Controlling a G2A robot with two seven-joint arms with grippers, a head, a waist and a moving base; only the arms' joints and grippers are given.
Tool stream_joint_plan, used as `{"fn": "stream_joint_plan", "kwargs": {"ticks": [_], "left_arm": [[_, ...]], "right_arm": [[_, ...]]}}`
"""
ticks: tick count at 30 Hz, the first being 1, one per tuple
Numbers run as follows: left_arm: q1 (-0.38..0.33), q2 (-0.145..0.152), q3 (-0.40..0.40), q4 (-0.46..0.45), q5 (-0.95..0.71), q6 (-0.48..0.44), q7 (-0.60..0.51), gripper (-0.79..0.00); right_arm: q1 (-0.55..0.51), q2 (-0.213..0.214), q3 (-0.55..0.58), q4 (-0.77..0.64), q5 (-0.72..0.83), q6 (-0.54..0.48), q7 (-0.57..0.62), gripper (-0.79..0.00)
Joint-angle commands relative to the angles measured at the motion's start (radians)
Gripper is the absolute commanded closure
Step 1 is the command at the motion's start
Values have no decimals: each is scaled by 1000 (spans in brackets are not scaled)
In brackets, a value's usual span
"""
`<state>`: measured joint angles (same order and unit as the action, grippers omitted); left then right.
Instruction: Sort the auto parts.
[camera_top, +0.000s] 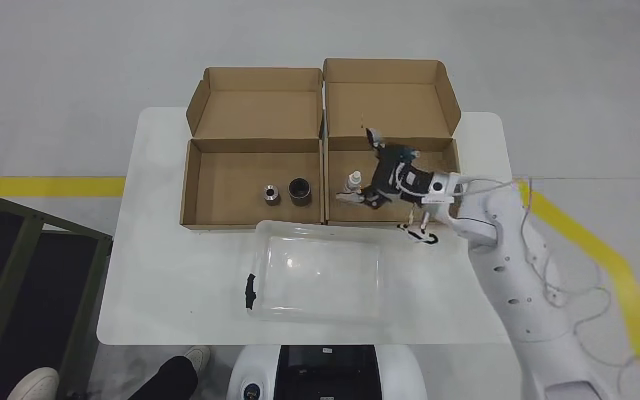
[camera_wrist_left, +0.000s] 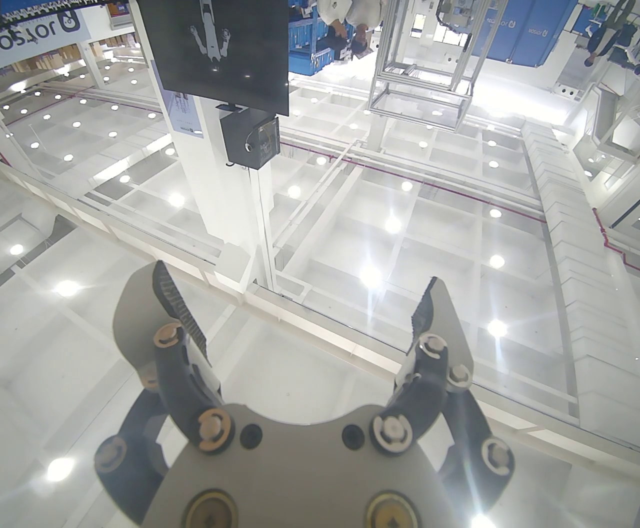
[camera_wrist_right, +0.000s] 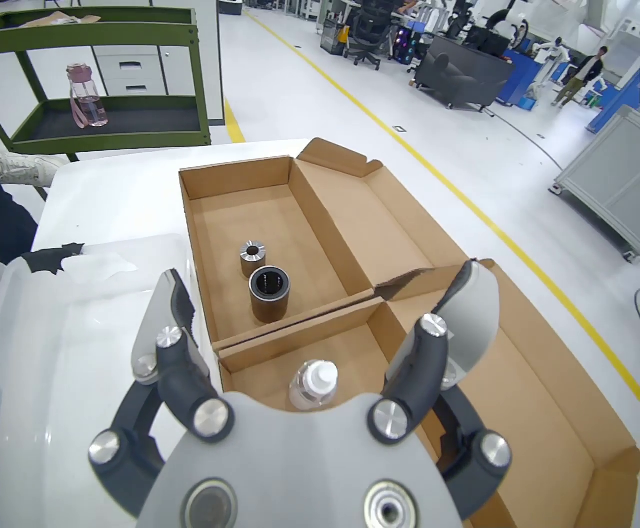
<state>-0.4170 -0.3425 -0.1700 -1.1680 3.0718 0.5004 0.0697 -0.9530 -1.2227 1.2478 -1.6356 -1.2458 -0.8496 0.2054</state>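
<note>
My right hand (camera_top: 358, 168) hangs wide open, right of centre in the top view, over the right cardboard box (camera_top: 435, 155), high above a small clear bottle (camera_top: 352, 182). In the left box (camera_top: 220, 185), a grey bushing (camera_top: 270, 193) stands beside a dark sleeve (camera_top: 301, 189). My left hand (camera_wrist_left: 296, 275) gapes wide too, facing the ceiling.

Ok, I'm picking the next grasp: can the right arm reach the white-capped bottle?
Likely yes: the right gripper, fingers open, hangs well above the white-capped bottle in the open cardboard box, nothing between.
</note>
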Motion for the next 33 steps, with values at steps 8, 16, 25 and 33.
{"fn": "stream_joint_plan", "kwargs": {"ticks": [8, 16, 25, 33], "left_arm": [[0, 0, 0, 0, 0, 0, 0, -785], [0, 0, 0, 0, 0, 0, 0, -785], [0, 0, 0, 0, 0, 0, 0, -785], [0, 0, 0, 0, 0, 0, 0, -785]], "right_arm": [[-153, 37, 173, -31, -72, -4, -121, -785], [-248, 61, 290, -9, -94, -9, -229, -785], [-349, 83, 410, -9, -127, 0, -353, -785], [-427, 102, 526, -17, -139, 11, -437, -785]]}}
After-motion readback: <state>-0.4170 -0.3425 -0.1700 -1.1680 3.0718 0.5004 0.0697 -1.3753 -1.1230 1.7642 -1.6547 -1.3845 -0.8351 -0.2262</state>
